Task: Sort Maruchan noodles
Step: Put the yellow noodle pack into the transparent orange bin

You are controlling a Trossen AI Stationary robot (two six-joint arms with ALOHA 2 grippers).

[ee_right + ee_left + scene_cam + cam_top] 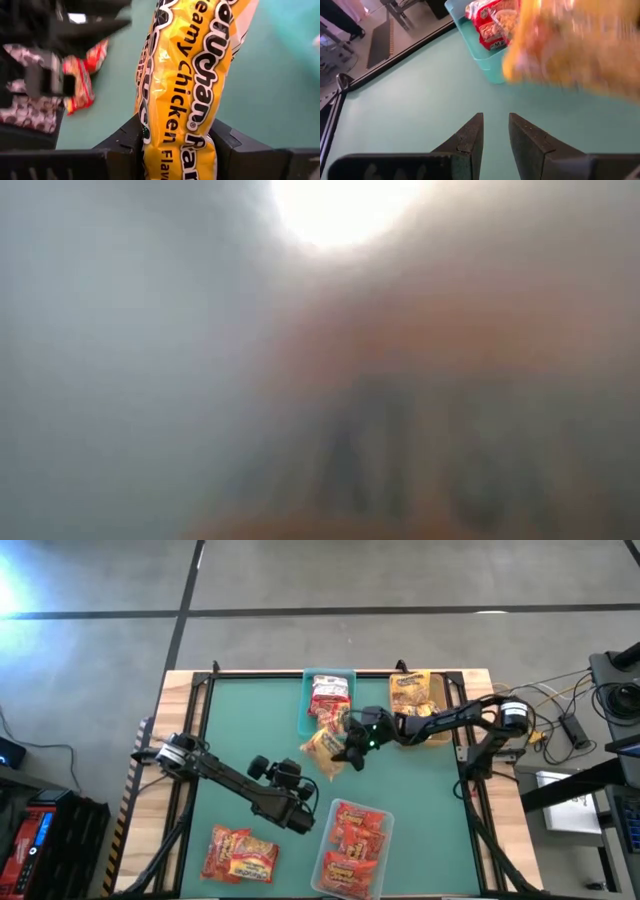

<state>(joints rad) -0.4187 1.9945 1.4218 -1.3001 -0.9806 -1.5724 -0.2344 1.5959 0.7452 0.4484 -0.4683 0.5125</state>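
Maruchan noodles, flat crinkly plastic packets, are lying sorted about the green tabletop [240,730]. One yellow Creamy Chicken packet [187,90] is hanging pinched between the fingers of the right end effector [352,752], just off the centre of the tabletop toward one o'clock. Red-and-white packets [330,692] are sitting in the teal plastic bin [306,710] at twelve o'clock, and other yellow packets [410,692] are filling the tan bin at two o'clock. Red-orange packets [352,845] are lying in the clear plastic bin [385,830] at six o'clock, with two more [240,854] loose at seven. The left end effector [495,131], near the centre toward nine o'clock, is holding nothing, its fingers slightly parted. The low view is showing only blur.
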